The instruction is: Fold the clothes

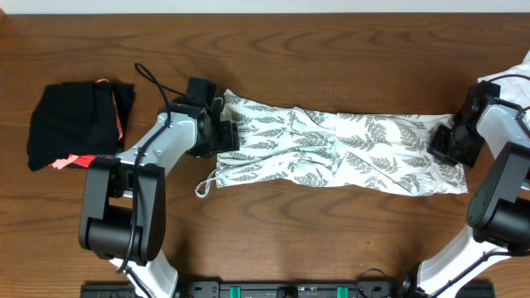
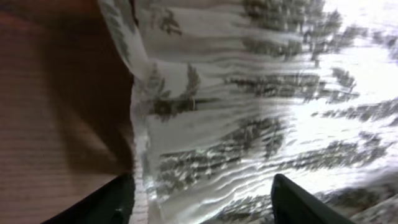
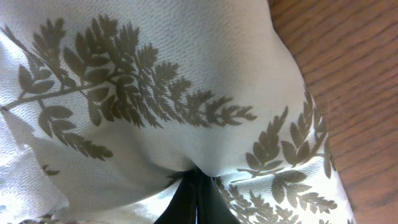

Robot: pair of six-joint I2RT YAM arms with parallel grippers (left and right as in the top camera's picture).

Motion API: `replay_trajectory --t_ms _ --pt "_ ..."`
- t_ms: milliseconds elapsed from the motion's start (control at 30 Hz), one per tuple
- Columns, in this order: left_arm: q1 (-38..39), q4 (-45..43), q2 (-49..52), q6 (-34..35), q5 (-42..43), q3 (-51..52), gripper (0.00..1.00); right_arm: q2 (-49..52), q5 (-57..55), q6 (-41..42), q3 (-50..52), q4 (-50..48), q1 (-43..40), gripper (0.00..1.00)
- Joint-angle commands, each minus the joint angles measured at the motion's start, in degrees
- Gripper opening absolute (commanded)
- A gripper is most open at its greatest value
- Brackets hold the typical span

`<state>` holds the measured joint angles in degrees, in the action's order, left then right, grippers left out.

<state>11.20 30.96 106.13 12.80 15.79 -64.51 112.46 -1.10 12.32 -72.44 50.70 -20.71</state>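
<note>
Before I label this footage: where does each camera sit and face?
Overhead: above the wooden table, straight down on the long white fern-print fabric dress; left arm and right arm show.
Left wrist: on the left arm, past the open left claw at the dress's edge.
Right wrist: on the right arm, right claw pinching the dress close-up.
Shared: every view shows the dress.

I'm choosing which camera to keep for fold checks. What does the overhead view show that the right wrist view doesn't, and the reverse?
Only overhead: the whole white fern-print fabric dress stretched between the left gripper and the right gripper, its thin white strap, a black bundle with coral-pink trim far left, and plain white cloth far right. Only right wrist: the fabric puckering where the shut fingers pinch it. Both: the leaf print and the brown wooden table.
</note>
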Motion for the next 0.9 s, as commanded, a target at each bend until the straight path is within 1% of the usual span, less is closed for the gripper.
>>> replay_trajectory --t_ms 0,100,167,233,267,333,400,567,700,767,867 --pt "-0.17 0.28 -5.35 -4.33 -7.15 0.42 0.69 2.08 -1.62 -0.83 0.98 0.02 -0.61 0.01" --pt "-0.09 1.44 -11.50 -6.45 -10.80 0.42 0.70 2.08 -1.64 -0.83 0.98 0.00 -0.61 0.01" --pt "0.02 4.02 -15.37 -6.84 -10.88 0.42 0.70 2.08 -1.64 -0.83 0.96 -0.02 -0.61 0.01" --pt "0.57 8.31 -18.78 -7.23 -12.70 0.44 0.71 2.08 -1.64 -0.83 0.96 -0.04 -0.61 0.01" --pt "1.09 10.73 -19.93 -7.23 -14.73 0.46 0.74 2.08 -1.62 -0.83 0.96 -0.04 -0.61 0.01" --pt "2.25 15.02 -20.85 -7.26 -18.27 0.66 0.75 2.08 -1.62 -0.83 0.96 -0.02 -0.61 0.01" --pt "3.34 16.81 -20.63 -7.26 -18.86 1.29 0.75 2.08 -1.62 -0.81 0.96 -0.02 -0.61 0.01" --pt "6.93 14.32 -20.39 -8.52 -20.24 7.30 0.75 2.08 -0.98 -0.83 0.98 0.28 -0.61 0.01" --pt "9.62 13.35 -20.39 -8.55 -26.62 10.88 0.75 2.08 -1.01 -0.83 0.96 0.33 -0.61 0.01" --pt "10.60 12.17 -20.39 -9.18 -28.87 12.02 0.76 2.08 -0.98 -0.83 0.96 0.31 -0.61 0.01" --pt "11.28 10.05 -20.39 -11.39 -28.89 13.38 0.79 2.08 -0.96 -0.83 0.96 0.37 -0.59 0.01"
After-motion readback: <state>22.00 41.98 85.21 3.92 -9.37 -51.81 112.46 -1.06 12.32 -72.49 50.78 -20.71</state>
